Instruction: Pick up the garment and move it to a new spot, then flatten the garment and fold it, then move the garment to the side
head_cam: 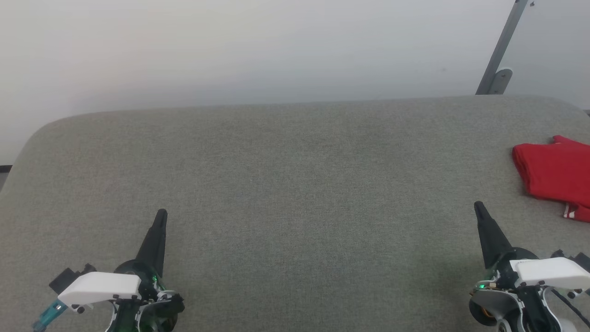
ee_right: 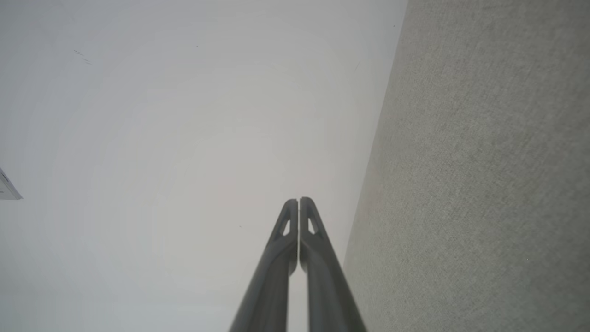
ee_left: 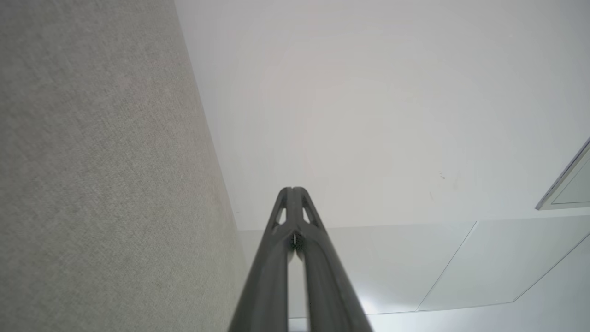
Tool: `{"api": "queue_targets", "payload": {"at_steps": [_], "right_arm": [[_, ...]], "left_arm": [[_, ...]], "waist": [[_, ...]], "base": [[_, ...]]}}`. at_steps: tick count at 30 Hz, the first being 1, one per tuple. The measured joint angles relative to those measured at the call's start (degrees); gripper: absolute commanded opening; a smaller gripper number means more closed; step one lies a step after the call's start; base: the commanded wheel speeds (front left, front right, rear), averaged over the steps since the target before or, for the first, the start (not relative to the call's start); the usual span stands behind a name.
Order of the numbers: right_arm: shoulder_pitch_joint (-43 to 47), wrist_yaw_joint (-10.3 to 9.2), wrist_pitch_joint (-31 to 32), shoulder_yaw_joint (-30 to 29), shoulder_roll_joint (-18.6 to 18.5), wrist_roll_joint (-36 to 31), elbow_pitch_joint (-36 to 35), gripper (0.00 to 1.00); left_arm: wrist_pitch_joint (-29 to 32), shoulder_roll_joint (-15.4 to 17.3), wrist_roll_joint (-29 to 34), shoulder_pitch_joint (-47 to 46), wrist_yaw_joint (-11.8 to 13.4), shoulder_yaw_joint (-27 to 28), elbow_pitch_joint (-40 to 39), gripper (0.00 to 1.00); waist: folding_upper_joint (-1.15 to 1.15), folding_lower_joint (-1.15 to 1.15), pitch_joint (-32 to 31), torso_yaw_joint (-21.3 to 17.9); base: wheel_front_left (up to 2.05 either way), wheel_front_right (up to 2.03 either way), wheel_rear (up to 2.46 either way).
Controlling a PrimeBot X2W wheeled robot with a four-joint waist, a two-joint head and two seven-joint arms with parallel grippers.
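The garment [head_cam: 555, 173] lies on the grey cloth-covered worktop [head_cam: 295, 184] at its right side, about midway between the near and far edges. It is a compact red stack with squared edges, and a bit of red, white-striped band peeks out at the corner nearest the worktop's front. Its right part runs out of the head view, so its full outline cannot be judged. That neat shape and off-centre position suggest the folding is done and the garment has been set aside, leaving the worktop's broad middle bare. Both pairs of jaws are pressed together and hold nothing. The left jaws sit over the worktop's near left, the right jaws over its near right, just short of the garment and not touching it. Each points toward the worktop's far edge, and both wrist views show the dark fingers [ee_left: 276, 258] meeting at their tips against the pale wall [head_cam: 230, 50] behind the worktop. Parked low and apart like this, they look to be at rest, clear of the cloth, so nothing can snag or disturb the fold.
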Motion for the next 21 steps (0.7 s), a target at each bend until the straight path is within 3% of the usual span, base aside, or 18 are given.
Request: {"api": "queue_targets", "payload": {"at_steps": [21], "right_arm": [[0.00, 0.00, 0.00, 0.00, 0.00, 0.00, 0.00, 0.00]], "left_arm": [[0.00, 0.00, 0.00, 0.00, 0.00, 0.00, 0.00, 0.00]], "waist": [[0.00, 0.00, 0.00, 0.00]], "base": [[0.00, 0.00, 0.00]]}}
